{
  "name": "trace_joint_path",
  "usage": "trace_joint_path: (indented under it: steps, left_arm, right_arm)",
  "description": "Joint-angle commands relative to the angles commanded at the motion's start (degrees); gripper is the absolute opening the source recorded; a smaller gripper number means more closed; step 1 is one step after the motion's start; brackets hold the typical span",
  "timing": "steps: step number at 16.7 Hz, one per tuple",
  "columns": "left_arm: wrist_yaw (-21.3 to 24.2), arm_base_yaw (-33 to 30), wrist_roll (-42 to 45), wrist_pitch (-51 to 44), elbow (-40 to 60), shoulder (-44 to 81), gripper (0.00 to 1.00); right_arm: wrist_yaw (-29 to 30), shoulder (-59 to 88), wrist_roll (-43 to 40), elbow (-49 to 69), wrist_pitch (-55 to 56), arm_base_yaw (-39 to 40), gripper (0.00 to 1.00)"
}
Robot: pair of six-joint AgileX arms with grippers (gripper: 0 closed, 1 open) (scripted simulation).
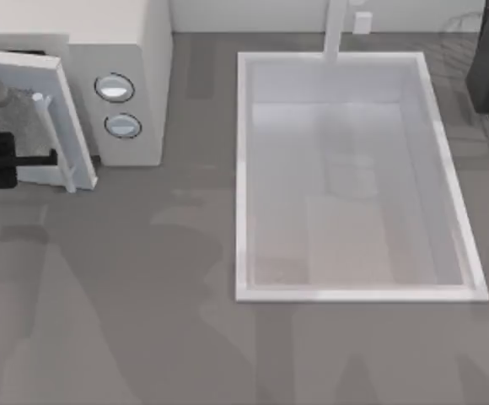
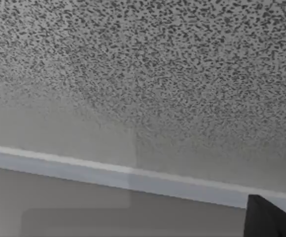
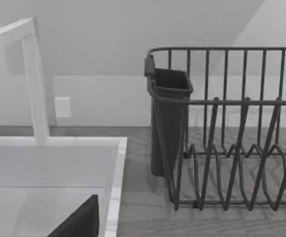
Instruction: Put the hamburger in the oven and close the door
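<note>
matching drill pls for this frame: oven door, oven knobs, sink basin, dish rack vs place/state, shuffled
Things:
1. door
2. knobs
3. sink basin
4. dish rack

Places or states:
A. dark wire frame, right of the basin, by the back wall
B. swung partly open at the top view's left edge, left gripper against its outer face
C. large white rectangle, middle to right of the table
D. two round silver-rimmed dials, one above the other on the oven side panel

Pairs: 1-B, 2-D, 3-C, 4-A
</note>
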Motion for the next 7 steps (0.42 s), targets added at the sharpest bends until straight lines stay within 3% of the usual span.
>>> trace_joint_path:
  steps: [7]
  left_arm:
    - [-0.3,-0.7,-0.4,-1.0,11.3,9.9,0.00]
  right_arm:
    - [0.0,0.0,0.0,0.0,0.0,0.0,1.00]
